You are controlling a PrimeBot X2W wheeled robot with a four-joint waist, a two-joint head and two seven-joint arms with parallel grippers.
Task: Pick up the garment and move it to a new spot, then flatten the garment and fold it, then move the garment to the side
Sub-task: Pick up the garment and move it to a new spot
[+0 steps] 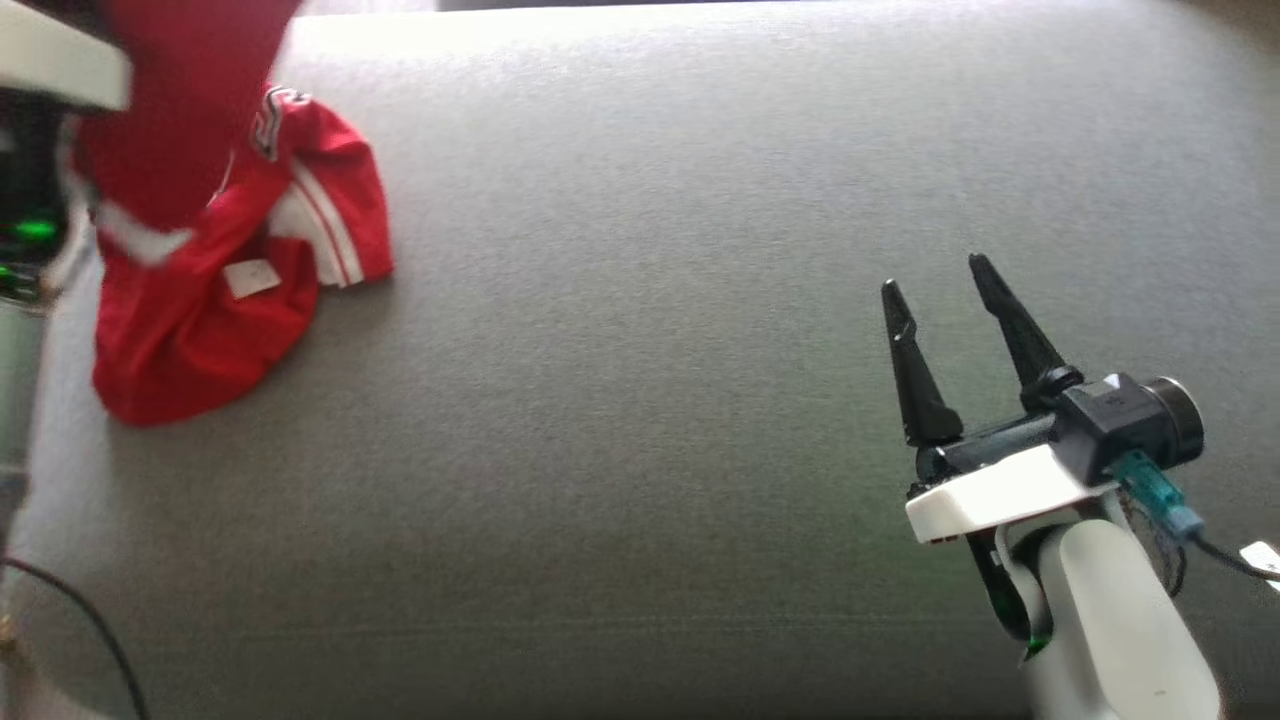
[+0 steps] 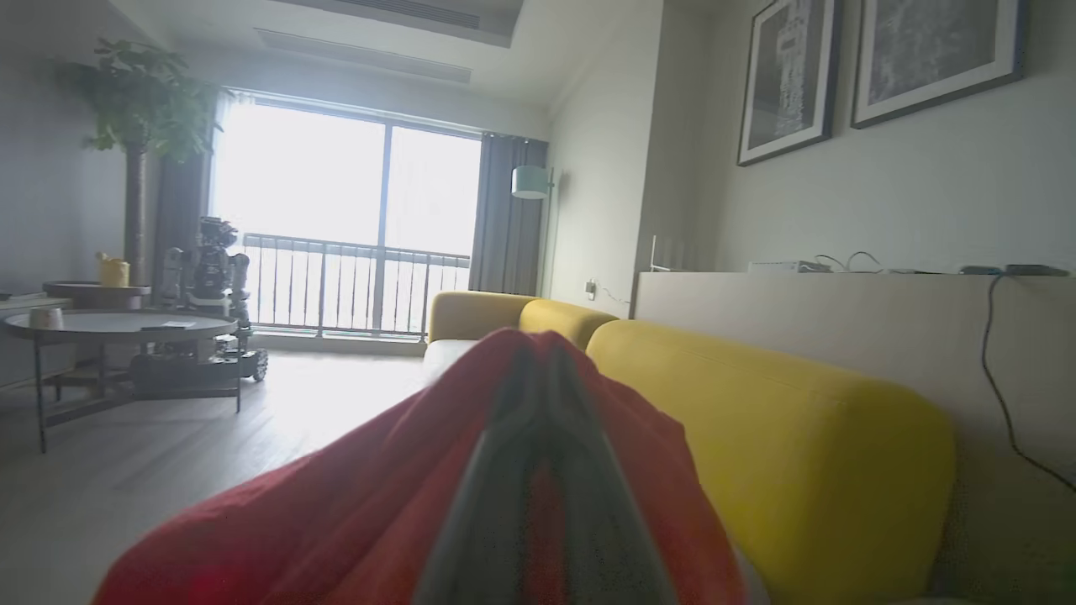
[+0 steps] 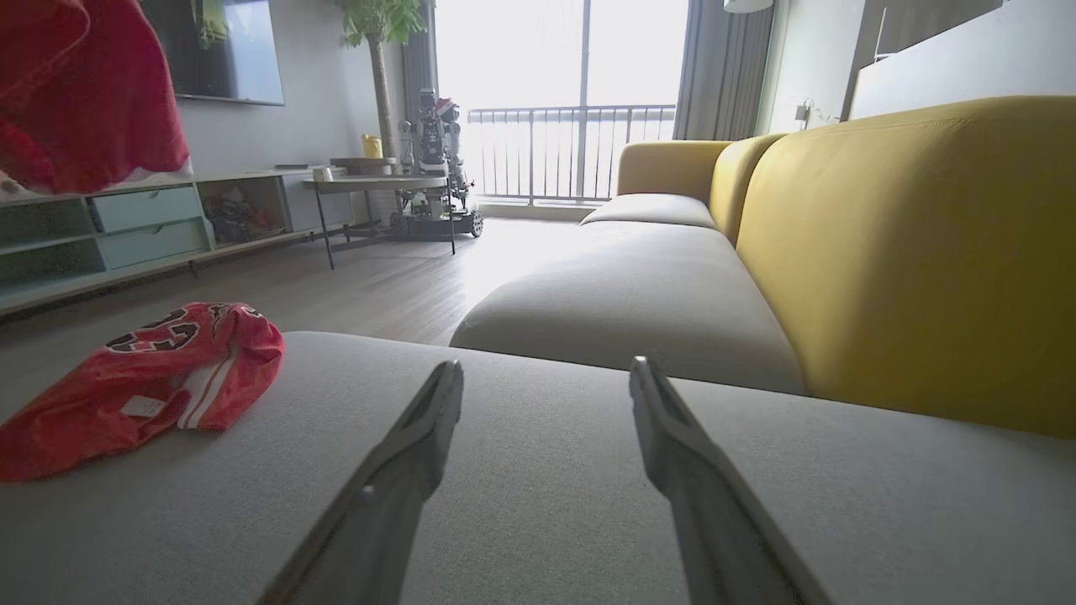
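Note:
The garment (image 1: 220, 300) is a red jersey with white trim and dark lettering, lying bunched at the far left of the grey sofa cushion (image 1: 650, 400). Another red garment is held up by the pale left arm (image 1: 60, 60). In the left wrist view, my left gripper (image 2: 538, 353) is shut with the held garment's red fabric (image 2: 336, 504) draped around its fingers. My right gripper (image 1: 932, 277) stands open at the lower right, well clear of the jersey. In the right wrist view the right gripper (image 3: 545, 368) hovers open and empty over the cushion, the garment (image 3: 168, 370) off to its left.
A yellow backrest (image 3: 908, 252) runs along the far side of the sofa. The cushion's left edge is just beside the garment, with a dark cable (image 1: 90, 620) below it. A round table (image 2: 118, 323) and another robot (image 2: 210, 269) stand on the floor by the window.

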